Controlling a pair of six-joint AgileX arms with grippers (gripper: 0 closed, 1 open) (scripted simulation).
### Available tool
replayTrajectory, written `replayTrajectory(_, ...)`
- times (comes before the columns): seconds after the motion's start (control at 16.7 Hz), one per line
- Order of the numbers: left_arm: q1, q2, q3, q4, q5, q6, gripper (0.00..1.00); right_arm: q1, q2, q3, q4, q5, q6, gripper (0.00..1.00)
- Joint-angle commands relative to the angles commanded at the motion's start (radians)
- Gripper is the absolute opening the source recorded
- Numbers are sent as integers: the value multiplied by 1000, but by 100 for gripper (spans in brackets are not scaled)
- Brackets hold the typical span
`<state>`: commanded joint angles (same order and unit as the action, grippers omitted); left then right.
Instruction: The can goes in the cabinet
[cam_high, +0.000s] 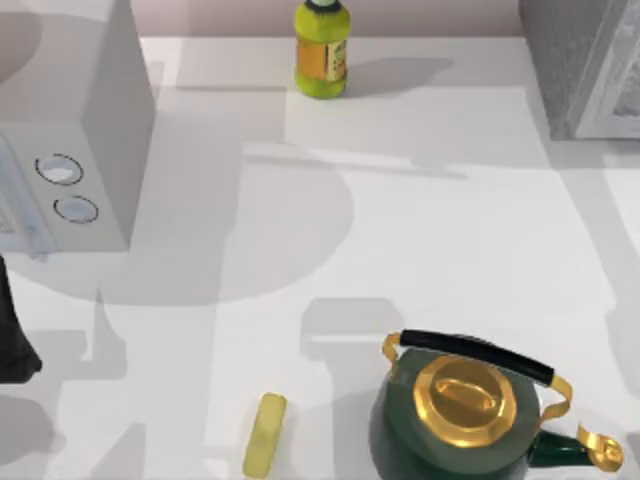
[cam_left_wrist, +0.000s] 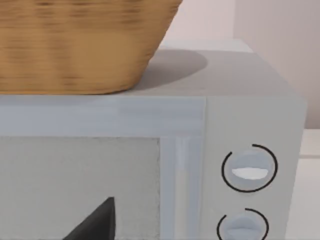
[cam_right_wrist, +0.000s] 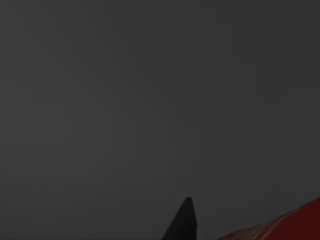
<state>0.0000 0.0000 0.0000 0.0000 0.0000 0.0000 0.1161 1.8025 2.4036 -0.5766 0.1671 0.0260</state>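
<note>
The right wrist view is dark grey. At its edge curves a red surface, the can (cam_right_wrist: 285, 227), with one dark fingertip (cam_right_wrist: 184, 222) of my right gripper beside it. I cannot tell whether they touch. The grey cabinet (cam_high: 580, 60) stands at the table's back right corner in the top view. My left arm (cam_high: 12, 335) is parked at the table's left edge. One of its dark fingertips (cam_left_wrist: 95, 222) faces the door of a microwave.
A white microwave (cam_high: 70, 130) stands at the left with a wicker basket (cam_left_wrist: 75, 45) on top. A yellow-green bottle (cam_high: 321, 50) stands at the back middle. A dark green kettle (cam_high: 460, 415) with gold trim and a flat yellow bar (cam_high: 265, 435) sit near the front edge.
</note>
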Motion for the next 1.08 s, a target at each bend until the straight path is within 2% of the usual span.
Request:
replayTrajectory(0.3,0,0,0,0,0,0,100,-17,230,298,-80,-35,-3,0)
replayTrajectory(0.72,0,0,0,0,0,0,100,-19,281,350,-100,-45,-7,0)
replayTrajectory(1.08,0,0,0,0,0,0,100,-19,281,350,-100,-45,-7,45)
